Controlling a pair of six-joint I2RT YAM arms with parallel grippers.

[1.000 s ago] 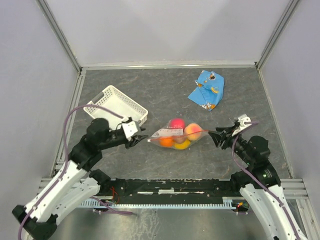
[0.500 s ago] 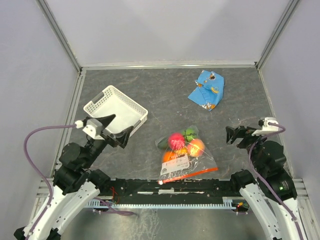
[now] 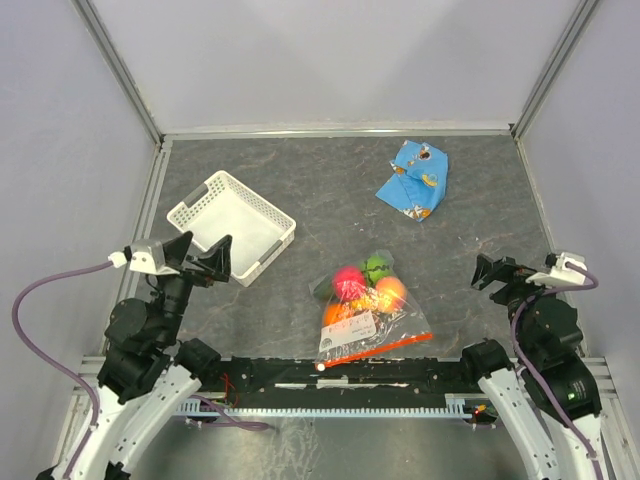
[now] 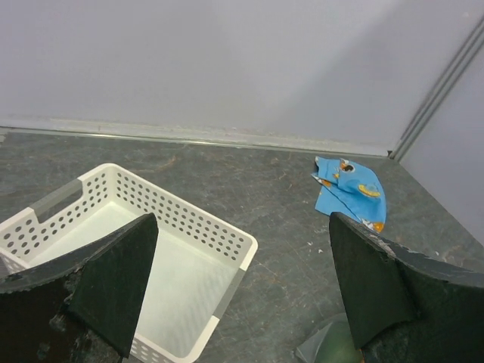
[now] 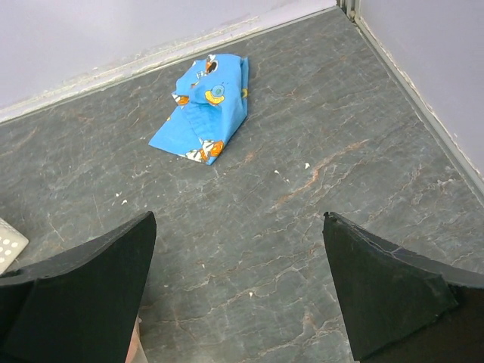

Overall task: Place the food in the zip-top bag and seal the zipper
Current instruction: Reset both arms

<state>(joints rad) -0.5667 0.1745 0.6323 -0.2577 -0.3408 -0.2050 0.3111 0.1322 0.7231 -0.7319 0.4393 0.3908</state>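
The zip-top bag (image 3: pixel 372 318) lies flat on the table near the front rail, and neither gripper touches it. Inside it is the food: a pink fruit (image 3: pixel 348 281), a green one (image 3: pixel 377 268), a peach one (image 3: pixel 391 293) and an orange one (image 3: pixel 335 313). Its zipper (image 3: pixel 378 351) runs along the near edge as a red-orange strip. My left gripper (image 3: pixel 200 255) hangs open and raised by the basket. My right gripper (image 3: pixel 497 273) is open at the right, apart from the bag. The left wrist view shows open fingers (image 4: pixel 113 280) and a green corner of the bag (image 4: pixel 333 344).
A white lattice basket (image 3: pixel 262 208) stands at the left, also seen in the left wrist view as the basket (image 4: pixel 181 208). A blue patterned cloth (image 3: pixel 413 180) lies at the back right, and shows as the cloth (image 4: pixel 352 193) and the cloth (image 5: pixel 203 106).
Both grippers opened and let go of the bag, then drew back and up towards their bases. The bag dropped nearer the front rail, its zipper now along the near edge.
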